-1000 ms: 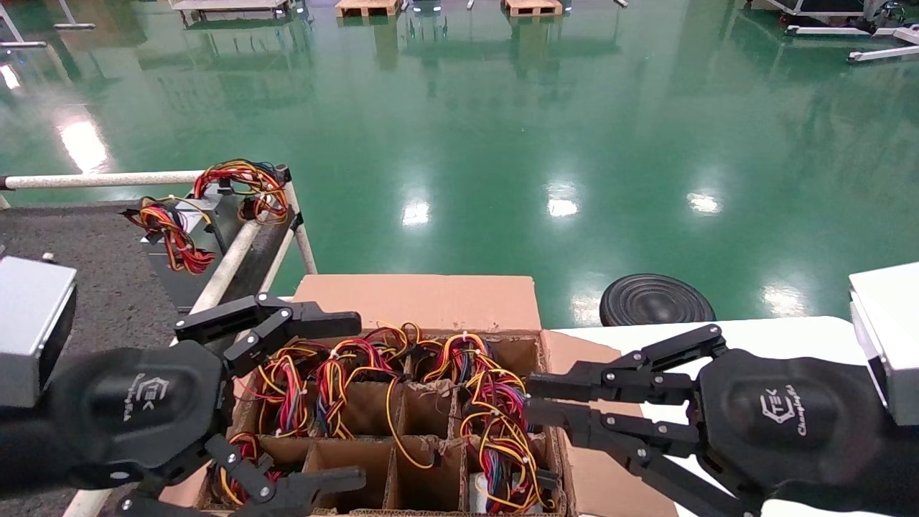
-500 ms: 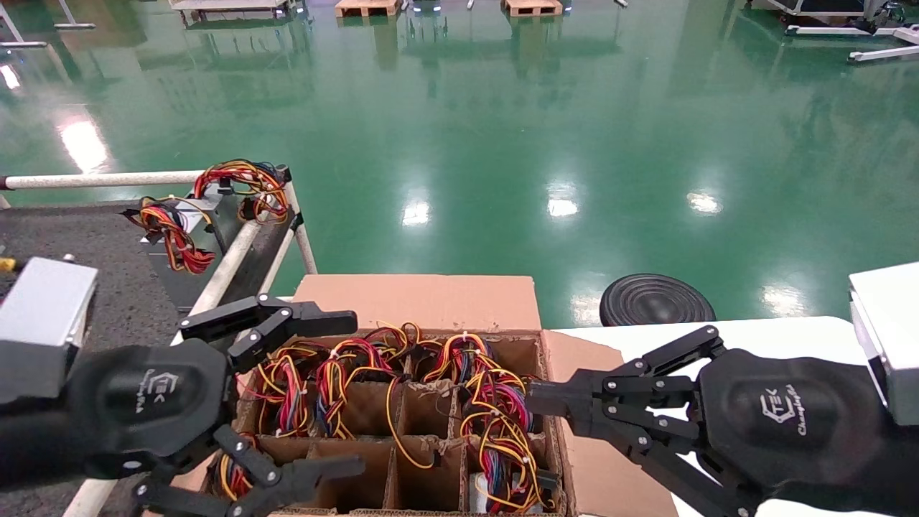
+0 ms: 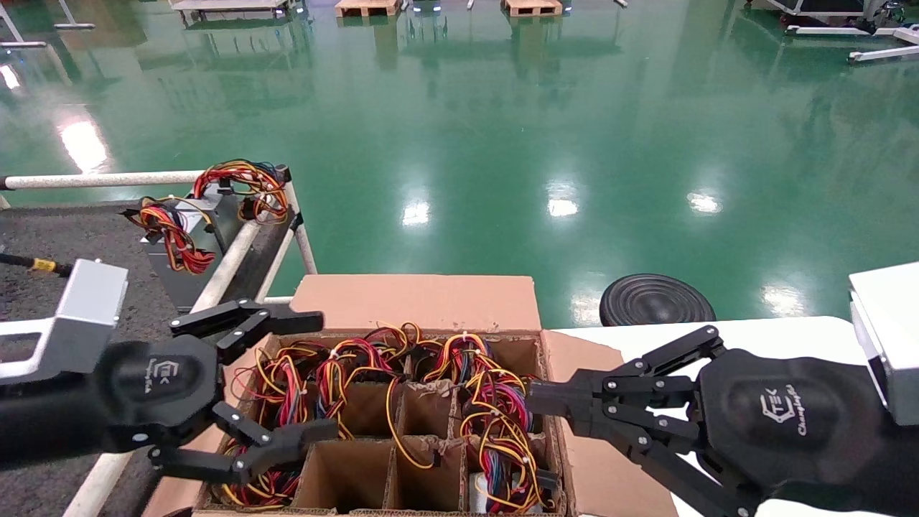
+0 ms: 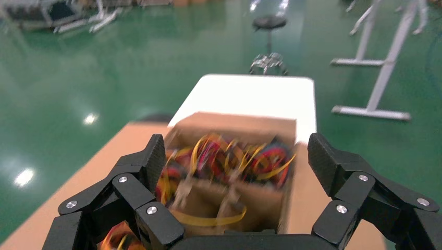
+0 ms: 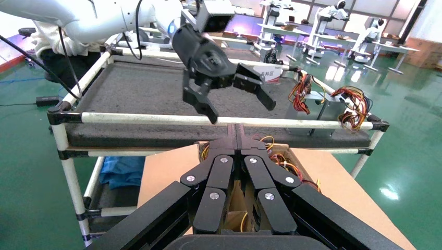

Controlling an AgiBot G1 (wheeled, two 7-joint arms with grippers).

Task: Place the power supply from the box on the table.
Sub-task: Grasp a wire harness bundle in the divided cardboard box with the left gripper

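Observation:
The box [image 3: 431, 300] stands open in front of me, some of its divider cells full of red, yellow and black wire bundles [image 3: 495, 409], others empty. The power supply bodies are hidden under those wires. My left gripper [image 3: 322, 373] hangs open over the box's left cells with nothing between its fingers. In the left wrist view the left gripper [image 4: 237, 156] frames the box [image 4: 234, 125]. My right gripper [image 3: 533, 403] is shut and empty, its tips over the box's right edge. The right wrist view shows the right gripper [image 5: 235, 129] above the cells. The table [image 3: 86, 237] lies to the left.
A grey unit with wires [image 3: 190, 233] stands at the table's far corner, beside the white rail [image 3: 230, 266]. A black round stool [image 3: 653, 298] sits on the green floor beyond the white tabletop [image 3: 782, 330]. Blue cloth [image 5: 122, 172] lies under the table.
My left gripper has drawn back to the left and dropped closer to the box's left cells, still open. The right gripper's fingers closed from slightly apart to shut.

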